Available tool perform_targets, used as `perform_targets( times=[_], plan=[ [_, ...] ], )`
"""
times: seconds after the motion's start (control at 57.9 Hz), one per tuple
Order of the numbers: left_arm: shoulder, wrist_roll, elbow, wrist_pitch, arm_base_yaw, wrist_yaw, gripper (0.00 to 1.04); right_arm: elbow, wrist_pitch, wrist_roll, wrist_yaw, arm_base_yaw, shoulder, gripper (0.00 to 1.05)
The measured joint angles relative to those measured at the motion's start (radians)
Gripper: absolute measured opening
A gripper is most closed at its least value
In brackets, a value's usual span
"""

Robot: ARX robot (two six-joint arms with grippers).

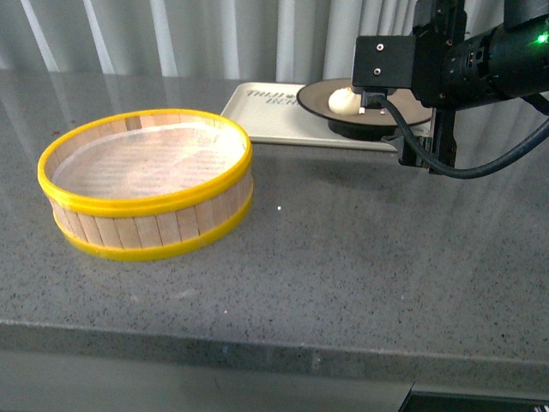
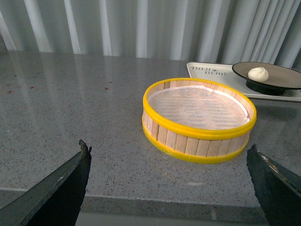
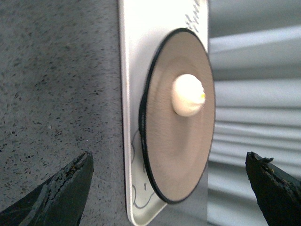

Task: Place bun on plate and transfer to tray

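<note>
The cream-white bun (image 1: 343, 101) sits on the black-rimmed beige plate (image 1: 316, 97), and the plate stands on the cream tray (image 1: 266, 112) at the back of the counter. My right gripper (image 1: 433, 81) hovers at the plate's right side, rolled on its side, open and empty. In the right wrist view the bun (image 3: 188, 94), plate (image 3: 174, 160) and tray (image 3: 131, 70) lie ahead of the open gripper (image 3: 169, 154), clear of both fingers. My left gripper (image 2: 166, 144) is open and empty above the counter's front edge. That view also shows the bun (image 2: 258, 74), plate (image 2: 282, 75) and tray (image 2: 207, 73) far off.
A yellow-rimmed wooden steamer basket (image 1: 146, 184) with a white liner stands empty on the grey stone counter (image 1: 343, 257), left of the tray; it also shows in the left wrist view (image 2: 200, 141). A curtain hangs behind the counter.
</note>
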Motion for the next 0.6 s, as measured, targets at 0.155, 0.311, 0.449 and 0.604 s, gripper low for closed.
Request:
perform_targets(
  times=[0.155, 0.311, 0.449, 0.604],
  plan=[
    [0.0, 0.0, 0.0, 0.0, 0.0, 0.0, 0.98, -0.089, 0.055, 0.338, 0.066, 0.008, -0.134, 0.96],
    [0.0, 0.0, 0.0, 0.0, 0.0, 0.0, 0.98, -0.197, 0.312, 0.657, 0.261, 0.012, -0.151, 0.84],
    [0.0, 0.0, 0.0, 0.0, 0.0, -0.002, 0.98, -0.507, 0.632, 1.158, 0.312, -0.02, -0.278, 0.54],
    [0.0, 0.0, 0.0, 0.0, 0.0, 0.0, 0.98, -0.716, 0.706, 1.277, 0.285, -0.062, -0.431, 0.23]
  ],
)
